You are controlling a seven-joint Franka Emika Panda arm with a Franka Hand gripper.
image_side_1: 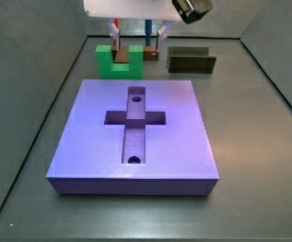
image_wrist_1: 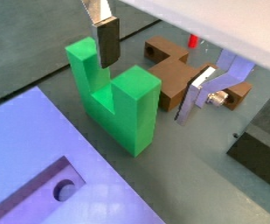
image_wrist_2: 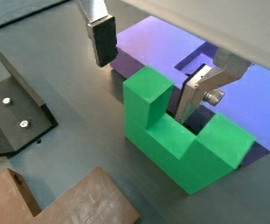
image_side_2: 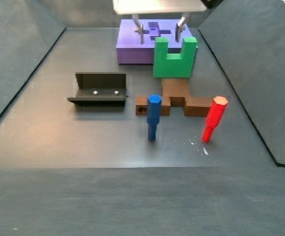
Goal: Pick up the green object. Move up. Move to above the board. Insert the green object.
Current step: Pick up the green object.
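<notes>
While its silver plates stand apart, the end effector [image_wrist_2: 148, 70] straddles one prong of the blocky green object [image_wrist_2: 183, 140]

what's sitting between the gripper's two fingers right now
One prong of the green object stands between the open gripper fingers, not yet clamped, with gaps on both sides. Both wrist views show this.
</notes>
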